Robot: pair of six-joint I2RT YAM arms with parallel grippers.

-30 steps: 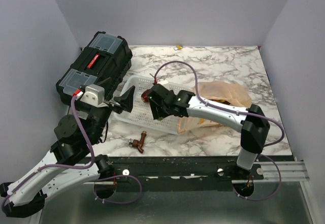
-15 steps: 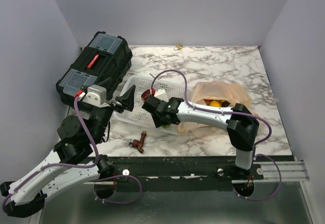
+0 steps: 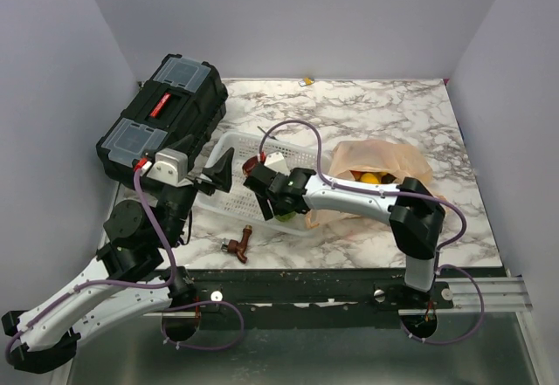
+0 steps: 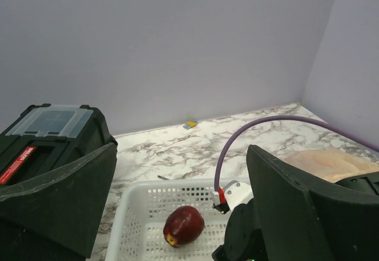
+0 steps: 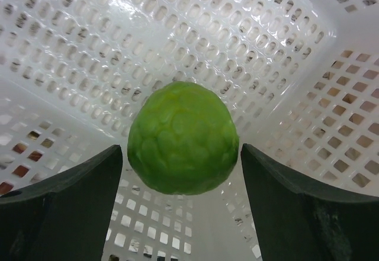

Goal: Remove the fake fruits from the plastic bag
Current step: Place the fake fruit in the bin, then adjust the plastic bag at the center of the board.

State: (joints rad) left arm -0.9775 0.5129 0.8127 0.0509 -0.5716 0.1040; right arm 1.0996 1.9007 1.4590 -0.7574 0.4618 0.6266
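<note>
Right wrist: right hand (image 5: 180, 148) spread; bumpy green fruit (image 5: 183, 137) in perforated basket (image 5: 284, 65); left hand (image 4: 180, 148) spread.

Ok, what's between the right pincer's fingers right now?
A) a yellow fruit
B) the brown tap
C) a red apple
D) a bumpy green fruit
D: the right wrist view shows a bumpy green fruit sitting between the fingers of the right pincer, with the white basket mesh behind it.

Shows red apple (image 4: 183, 226) lying in white basket (image 4: 137, 213), framed by L gripper (image 4: 182, 151), spread wide. Has black toolbox (image 4: 53, 125) at frame left, peach bag (image 4: 331, 163) far right.
</note>
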